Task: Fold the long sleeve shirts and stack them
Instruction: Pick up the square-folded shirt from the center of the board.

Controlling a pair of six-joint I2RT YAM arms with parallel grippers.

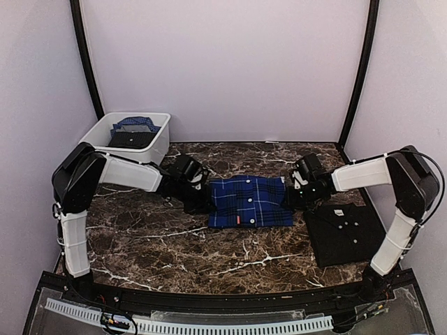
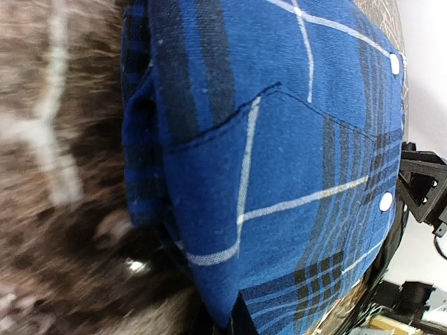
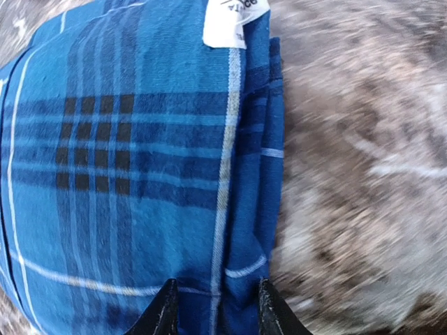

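The folded blue plaid shirt [image 1: 250,201] lies flat at the middle of the marble table [image 1: 160,244], the folded black shirt [image 1: 347,234] lies near it on the right, and a white tub [image 1: 162,139] stands at the back left. The left gripper [image 1: 202,201] is closed at the plaid shirt's left edge, with cloth most likely pinched between its fingertips. The right gripper [image 3: 218,310] stands partly open, its fingertips [image 3: 167,310] either side of the shirt's folded right edge.
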